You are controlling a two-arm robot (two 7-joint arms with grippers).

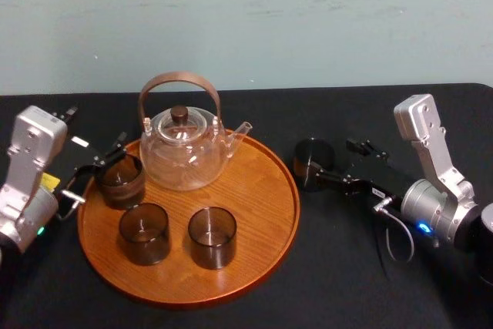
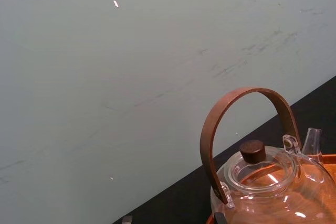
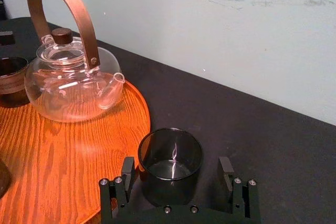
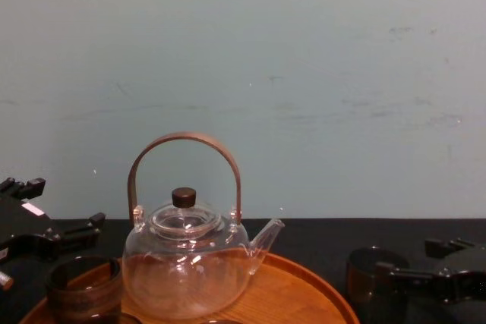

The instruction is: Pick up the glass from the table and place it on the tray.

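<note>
Beside tray (image 3: 143,114) rim, spread right hand (image 3: 177,167) straddles glass (image 3: 169,148).

The tray (image 1: 266,206) lies bare along its right side; the teapot (image 1: 185,152) blocks its rear, three dark cups (image 1: 212,236) its left and front.

This looks like a robot lab or test bench: a bare, scuffed, pale blue-green wall (image 1: 308,21) fills the upper third of the head view, and a matte black table (image 1: 347,290) spreads across the lower two thirds. A tea set is staged at lower centre, a glass teapot (image 1: 185,148) and dark glass cups (image 1: 212,236) on a round wooden tray (image 1: 258,190). The silver left arm (image 1: 29,175) stands at the left edge and the right arm (image 1: 431,167) at the right edge.
</note>
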